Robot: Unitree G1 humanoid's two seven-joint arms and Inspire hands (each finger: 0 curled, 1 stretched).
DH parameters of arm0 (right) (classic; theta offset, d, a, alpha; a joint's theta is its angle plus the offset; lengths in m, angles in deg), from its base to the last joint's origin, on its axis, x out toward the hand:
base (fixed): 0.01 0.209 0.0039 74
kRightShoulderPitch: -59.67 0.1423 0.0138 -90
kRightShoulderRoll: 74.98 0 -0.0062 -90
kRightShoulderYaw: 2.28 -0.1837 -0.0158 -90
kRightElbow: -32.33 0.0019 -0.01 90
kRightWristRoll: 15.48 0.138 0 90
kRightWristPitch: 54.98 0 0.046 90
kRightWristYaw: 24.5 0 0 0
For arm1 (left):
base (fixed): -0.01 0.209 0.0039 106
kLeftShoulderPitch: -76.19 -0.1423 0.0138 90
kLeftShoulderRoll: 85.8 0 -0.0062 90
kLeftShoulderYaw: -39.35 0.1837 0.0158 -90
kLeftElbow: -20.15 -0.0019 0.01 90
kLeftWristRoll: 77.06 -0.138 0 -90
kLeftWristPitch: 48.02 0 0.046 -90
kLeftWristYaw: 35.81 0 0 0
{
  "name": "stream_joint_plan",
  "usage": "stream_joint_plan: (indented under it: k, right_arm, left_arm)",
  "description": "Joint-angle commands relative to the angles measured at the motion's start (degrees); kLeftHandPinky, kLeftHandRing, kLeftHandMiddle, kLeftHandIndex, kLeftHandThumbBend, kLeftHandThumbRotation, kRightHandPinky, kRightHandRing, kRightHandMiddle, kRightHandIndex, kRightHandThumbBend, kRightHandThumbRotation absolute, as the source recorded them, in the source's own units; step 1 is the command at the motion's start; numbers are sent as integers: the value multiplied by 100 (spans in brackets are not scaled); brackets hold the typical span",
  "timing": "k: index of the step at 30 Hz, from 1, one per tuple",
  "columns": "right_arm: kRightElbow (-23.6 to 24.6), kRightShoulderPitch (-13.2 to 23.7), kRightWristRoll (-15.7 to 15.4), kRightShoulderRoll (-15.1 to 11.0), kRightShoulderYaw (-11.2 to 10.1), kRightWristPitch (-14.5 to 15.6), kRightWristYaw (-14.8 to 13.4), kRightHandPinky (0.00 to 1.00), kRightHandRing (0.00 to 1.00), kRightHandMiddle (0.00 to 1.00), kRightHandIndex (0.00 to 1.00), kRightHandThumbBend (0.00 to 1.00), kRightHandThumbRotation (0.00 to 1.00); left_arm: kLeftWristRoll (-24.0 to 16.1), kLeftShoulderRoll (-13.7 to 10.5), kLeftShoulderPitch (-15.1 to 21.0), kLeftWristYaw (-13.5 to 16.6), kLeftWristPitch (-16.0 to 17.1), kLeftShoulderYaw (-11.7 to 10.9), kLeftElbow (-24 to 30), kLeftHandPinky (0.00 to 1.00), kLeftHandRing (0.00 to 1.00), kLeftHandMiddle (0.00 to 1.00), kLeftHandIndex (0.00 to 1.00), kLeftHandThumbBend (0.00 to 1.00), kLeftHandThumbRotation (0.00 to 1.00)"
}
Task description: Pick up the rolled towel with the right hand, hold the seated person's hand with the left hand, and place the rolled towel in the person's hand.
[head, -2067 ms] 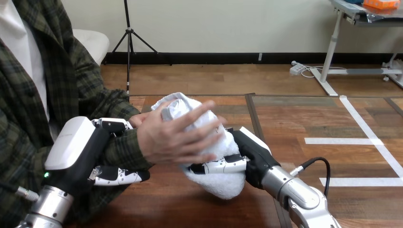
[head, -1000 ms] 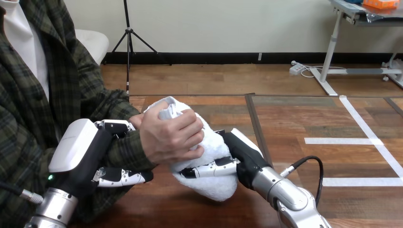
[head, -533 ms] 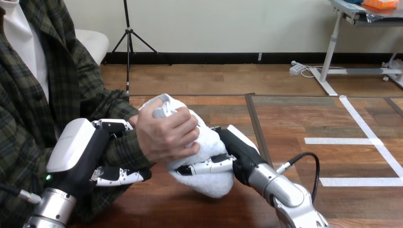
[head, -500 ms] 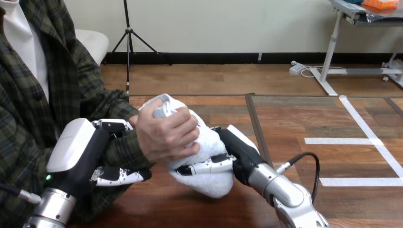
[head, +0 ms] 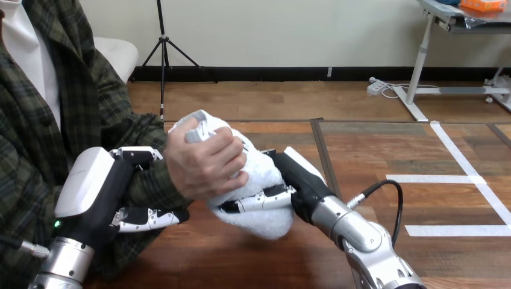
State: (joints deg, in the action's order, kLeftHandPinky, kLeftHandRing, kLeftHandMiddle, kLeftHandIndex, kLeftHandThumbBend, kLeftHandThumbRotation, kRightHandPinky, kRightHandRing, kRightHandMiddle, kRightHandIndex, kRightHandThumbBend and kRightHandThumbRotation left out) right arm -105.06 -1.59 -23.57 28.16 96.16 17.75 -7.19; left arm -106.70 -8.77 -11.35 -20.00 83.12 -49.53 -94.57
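The white rolled towel [head: 259, 180] is held up over the table at the view's centre left. My right hand [head: 295, 180] is shut on it from the right, fingers curled under its lower side. The person's hand [head: 202, 162] is closed over the towel's upper left end. My left hand [head: 114, 186] is shut on the person's forearm, thumb over the green plaid sleeve and fingers under it, just behind the wrist.
The wooden table [head: 373, 156] stretches to the right, with white tape lines [head: 464, 174] on its right part. A black cable [head: 385, 198] loops off my right forearm. The person sits close at the left.
The person's fingers have closed round the towel. Towel, person's hand and my right hand have shifted left and slightly up. My left hand keeps its hold on the forearm.
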Motion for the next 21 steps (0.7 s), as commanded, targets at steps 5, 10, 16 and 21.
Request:
stream_joint_plan:
  k: [5, 10, 16, 21]
  right_arm:
    - [521, 961, -40, 218, 118, -7, -16, 12, 17, 27, 29, 83, 1]
    - [549, 953, -128, 99, 141, -29, -23, 19, 26, 37, 39, 89, 8]
    - [857, 807, -224, -43, 123, 80, -25, 33, 44, 53, 55, 93, 22]
    - [1240, 634, -249, -170, 112, 243, 21, 48, 60, 66, 67, 95, 29]
  left_arm:
    - [76, 300, 388, 47, 365, 267, -128, 30, 35, 42, 42, 90, 0]
    - [12, 271, 472, 174, 485, 273, -421, 37, 41, 48, 49, 91, 0]
    - [-18, 199, 544, 197, 563, 279, -630, 46, 51, 58, 61, 92, 10]
    - [-103, 103, 583, 212, 601, 278, -717, 54, 60, 67, 70, 95, 22]
